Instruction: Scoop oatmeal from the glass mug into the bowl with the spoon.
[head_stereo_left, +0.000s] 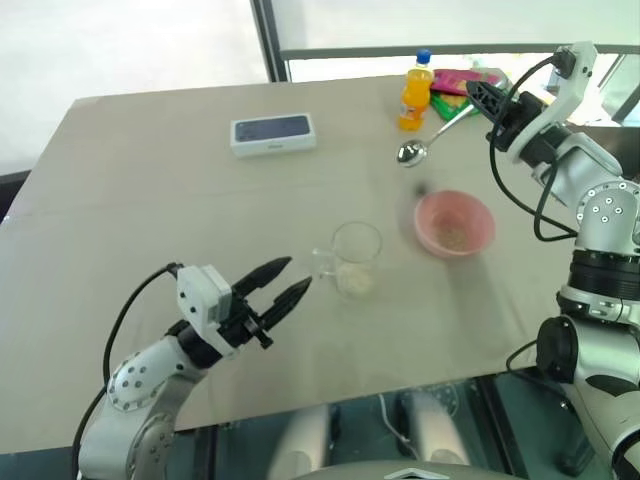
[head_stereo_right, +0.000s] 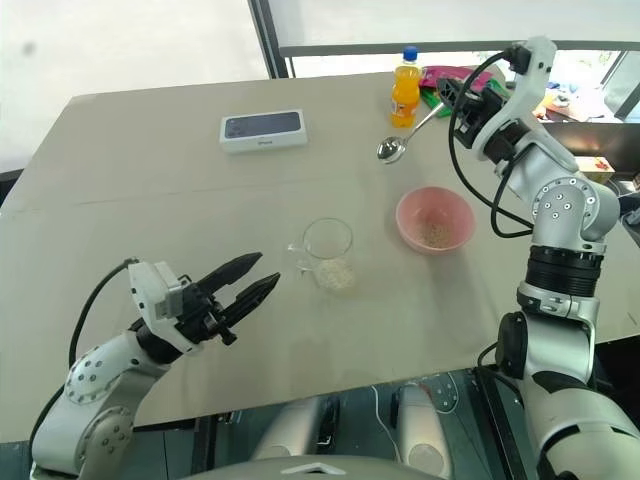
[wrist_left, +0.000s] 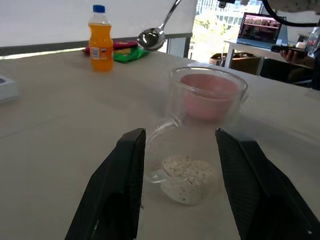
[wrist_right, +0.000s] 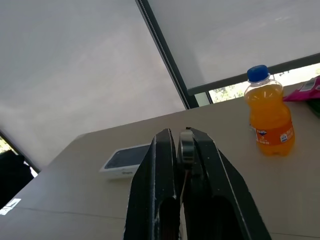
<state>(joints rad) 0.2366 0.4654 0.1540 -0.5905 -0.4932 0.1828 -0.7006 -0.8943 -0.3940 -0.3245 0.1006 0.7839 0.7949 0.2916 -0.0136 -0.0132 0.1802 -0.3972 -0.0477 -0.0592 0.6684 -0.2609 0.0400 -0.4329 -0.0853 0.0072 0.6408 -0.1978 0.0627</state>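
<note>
While the right hand (head_stereo_right: 452, 97) sits in the upper right of the frame, clenched on the handle of the spoon (head_stereo_right: 390, 150), the spoon head hangs in the air above the worktop (head_stereo_left: 150, 200), just below the orange bottle (head_stereo_left: 415, 92); it looks empty, and judging by its place up and left of the bowl, it is likely between scoops; the grip far out on the thin handle gives the hand reach into the mug. In the lower left, the left hand (head_stereo_left: 282, 281) is released, its two black fingers spread and grasping nothing; it points at the glass mug (head_stereo_left: 355, 258) from nearby, apart from it, probably ready to steady the mug by its handle side. That mug stands upright near the frame's centre with a little oatmeal (wrist_left: 186, 172) at its bottom; the pink bowl (head_stereo_left: 455, 223) stands just to its right, close enough for short transfers, and already holds a thin patch of flakes. A white box (head_stereo_left: 273, 133) lies apart at upper centre-left; bright packets (head_stereo_left: 462, 88) lie behind the bottle.
</note>
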